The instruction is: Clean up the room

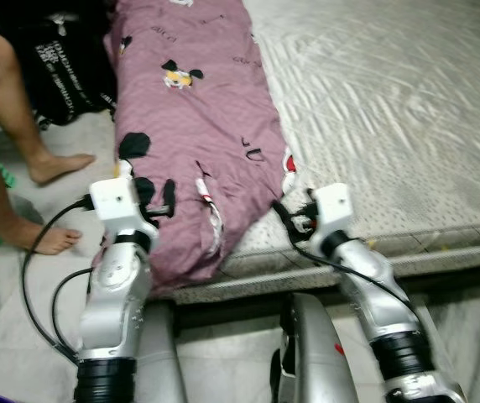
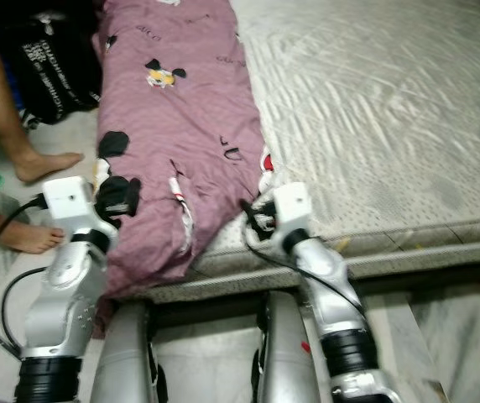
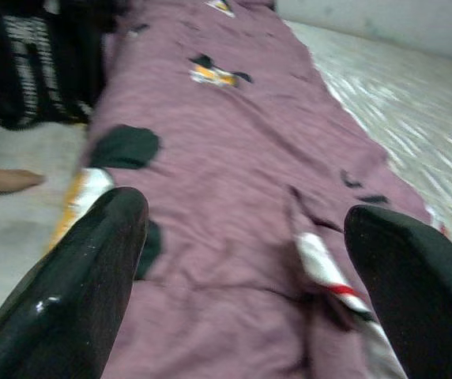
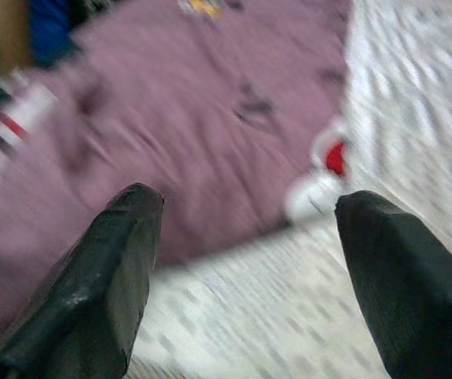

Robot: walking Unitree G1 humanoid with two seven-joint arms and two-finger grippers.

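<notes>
Left eye view: we stand at the foot of a low mattress (image 1: 391, 109), both silver arms reaching toward a long mauve blanket (image 1: 191, 117) printed with cartoon mice and black lettering. The blanket lies lengthwise along the mattress's left edge, its near end drooping over the corner toward the pale tiled floor (image 1: 22, 285).

Our left gripper (image 1: 154, 200) sits at the blanket's lower left edge, just above the fabric. In the left wrist view its black fingers (image 3: 76, 284) are spread wide apart, with the mauve cloth and a white-and-red patch (image 3: 325, 268) showing between them; nothing is pinched.

Our right gripper (image 1: 294, 214) hovers at the blanket's right hem, where the cloth meets the grey woven mattress cover. In the blurred right wrist view its fingers (image 4: 107, 276) are likewise spread, straddling the boundary of blanket and mattress near a red-and-white print (image 4: 325, 174).

To our left, a person's bare feet (image 1: 55, 168) rest on the floor beside a black bag (image 1: 60, 67) with white lettering.
</notes>
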